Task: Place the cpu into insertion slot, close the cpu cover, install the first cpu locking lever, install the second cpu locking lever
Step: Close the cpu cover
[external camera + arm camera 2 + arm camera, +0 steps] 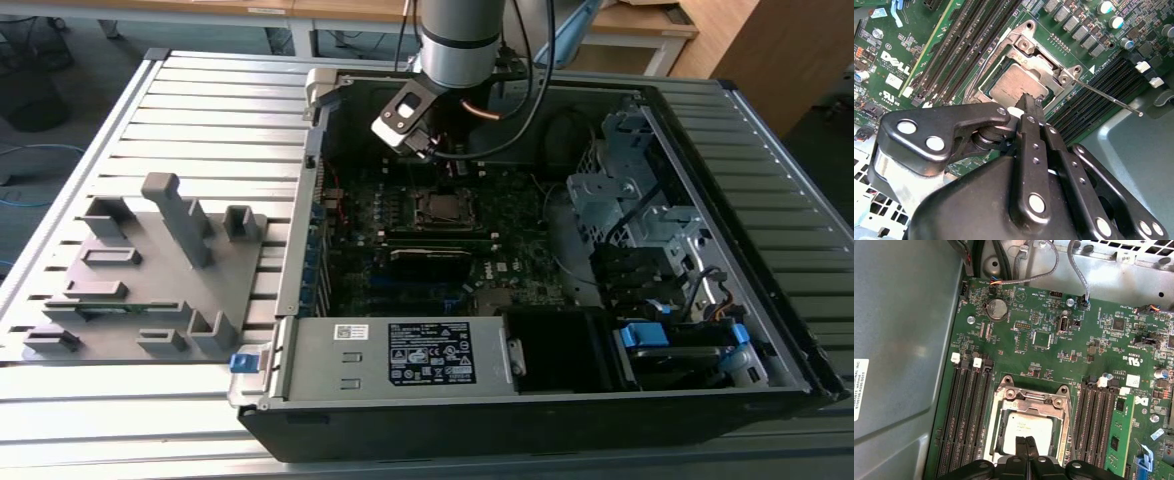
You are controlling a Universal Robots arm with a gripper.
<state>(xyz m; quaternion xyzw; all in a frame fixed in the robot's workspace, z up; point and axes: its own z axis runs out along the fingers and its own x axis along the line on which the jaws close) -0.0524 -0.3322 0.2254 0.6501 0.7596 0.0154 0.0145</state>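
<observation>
Cpu (1029, 426) seated in insertion slot (1001, 435), cpu cover (1031, 402) apparently down; one locking lever (1114, 100) standing free, unlatched; gripper (1026, 441) fingers pressed together above cpu.

Your grey slatted metal table (200, 100) carries two things. The open computer case (534, 425) lies on it toward the exterior view's right. A grey fixture plate (140, 305) with upright blocks sits just beside it, on the exterior view's left.
</observation>
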